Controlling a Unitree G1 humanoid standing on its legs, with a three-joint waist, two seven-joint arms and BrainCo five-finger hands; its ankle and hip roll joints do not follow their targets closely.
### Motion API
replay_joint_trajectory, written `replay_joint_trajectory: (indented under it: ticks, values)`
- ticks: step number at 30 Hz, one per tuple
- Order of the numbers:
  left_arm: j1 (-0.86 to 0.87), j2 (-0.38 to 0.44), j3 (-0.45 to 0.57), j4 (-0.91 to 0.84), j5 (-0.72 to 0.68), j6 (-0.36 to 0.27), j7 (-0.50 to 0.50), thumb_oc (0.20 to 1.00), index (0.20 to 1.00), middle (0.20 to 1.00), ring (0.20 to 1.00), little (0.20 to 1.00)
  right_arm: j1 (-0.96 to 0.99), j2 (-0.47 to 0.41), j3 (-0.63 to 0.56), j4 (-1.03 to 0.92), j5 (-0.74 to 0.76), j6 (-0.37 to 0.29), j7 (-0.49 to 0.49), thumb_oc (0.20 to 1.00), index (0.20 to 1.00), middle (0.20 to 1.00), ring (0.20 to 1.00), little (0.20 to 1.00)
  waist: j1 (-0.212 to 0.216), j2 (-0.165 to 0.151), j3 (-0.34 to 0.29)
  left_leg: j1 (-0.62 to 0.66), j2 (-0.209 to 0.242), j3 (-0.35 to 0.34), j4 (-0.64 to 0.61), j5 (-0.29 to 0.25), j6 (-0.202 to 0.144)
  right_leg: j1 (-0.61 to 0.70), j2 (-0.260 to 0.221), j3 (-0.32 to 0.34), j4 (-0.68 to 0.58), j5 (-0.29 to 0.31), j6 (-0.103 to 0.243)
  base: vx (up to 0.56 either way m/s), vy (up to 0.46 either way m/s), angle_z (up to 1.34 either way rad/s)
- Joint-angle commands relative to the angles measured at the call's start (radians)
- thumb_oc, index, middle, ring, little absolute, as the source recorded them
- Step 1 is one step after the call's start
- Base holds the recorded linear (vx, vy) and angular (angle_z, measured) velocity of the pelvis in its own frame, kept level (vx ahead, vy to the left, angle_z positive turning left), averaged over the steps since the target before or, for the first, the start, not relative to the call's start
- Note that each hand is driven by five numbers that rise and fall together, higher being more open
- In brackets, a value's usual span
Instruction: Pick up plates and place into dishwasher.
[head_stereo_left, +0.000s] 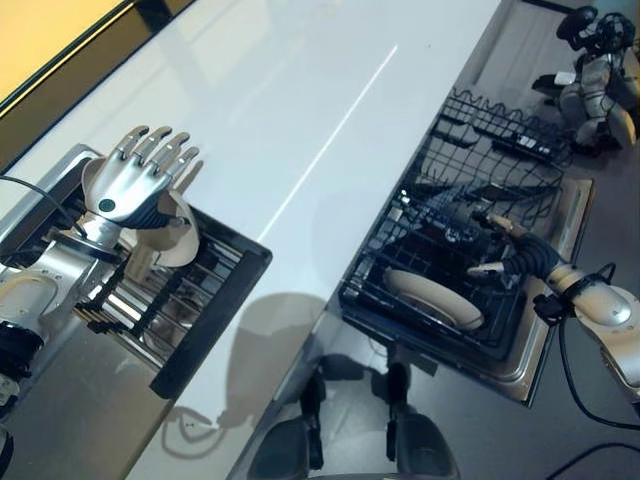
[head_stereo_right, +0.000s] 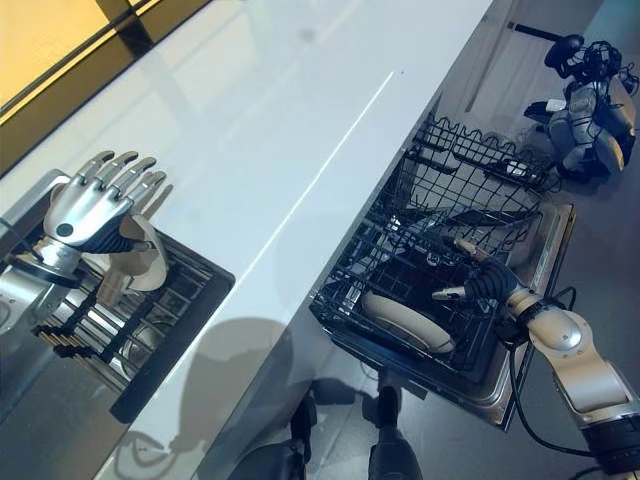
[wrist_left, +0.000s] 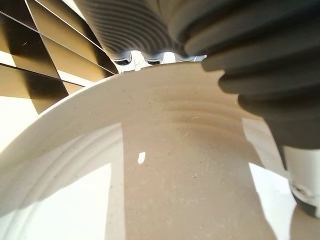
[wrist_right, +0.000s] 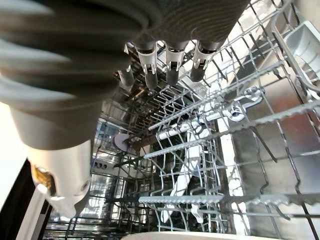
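The counter (head_stereo_left: 300, 110) was glossy white, crossed by one thin pale streak. The drying rack (head_stereo_left: 190, 330) had a black frame with pale bars. The plate (wrist_left: 165, 170) at the left hand (head_stereo_left: 135, 180) was off-white, marked with faint concentric ridges. The left hand was silver with a dark dot on its back. The dishwasher rack (head_stereo_left: 480, 190) was black wire in a grid pattern; seen close, its tines (wrist_right: 210, 135) were grey. A second plate (head_stereo_left: 432, 298) inside was cream. The right hand (head_stereo_left: 515, 250) wore a dark ribbed cover. The far edge strip (head_stereo_left: 50, 30) was yellow-orange.
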Motion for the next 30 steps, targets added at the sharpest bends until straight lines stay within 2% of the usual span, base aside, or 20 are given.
replay_joint_trajectory:
  ticks: [1,14,23,30]
  values:
    - [0.001,0.007,0.038,0.118,0.027,0.088,-0.031,0.200,0.200,0.200,0.200,0.200,-0.035,-0.027,-0.020,-0.011,0.018,-0.063,0.004,1.000,1.000,1.000,1.000,1.000,-0.010,-0.034,-0.040,-0.080,-0.021,-0.037,0.087,-0.021,0.002,-0.029,-0.075,0.009,0.122,-0.059,0.062,0.05,0.027,0.04]
    - [0.121,-0.027,0.162,0.096,0.018,0.099,0.056,0.200,0.200,0.200,0.200,0.200,-0.024,-0.006,-0.038,-0.025,0.000,-0.031,0.029,1.000,1.000,1.000,1.000,1.000,0.008,-0.021,-0.052,-0.055,-0.021,-0.057,0.071,-0.018,-0.004,-0.014,-0.076,-0.010,0.130,-0.074,0.053,0.02,0.004,0.03]
    - [0.121,-0.052,0.184,0.100,0.016,0.143,0.112,0.200,0.200,0.200,0.200,0.200,-0.044,0.011,-0.036,-0.028,-0.009,-0.028,0.010,1.000,1.000,1.000,1.000,1.000,0.012,-0.026,-0.041,-0.065,-0.021,-0.063,0.062,-0.010,-0.005,-0.035,-0.073,-0.015,0.140,-0.073,0.050,-0.02,0.002,0.02]
    - [0.148,-0.060,0.224,0.105,0.006,0.183,0.154,0.200,0.200,0.200,0.200,0.200,-0.015,0.019,-0.058,-0.036,-0.011,-0.035,0.020,1.000,1.000,1.000,1.000,1.000,0.013,-0.024,-0.063,-0.032,-0.022,-0.063,0.040,-0.009,-0.006,-0.009,-0.073,-0.022,0.129,-0.074,0.049,0.00,0.002,0.00]
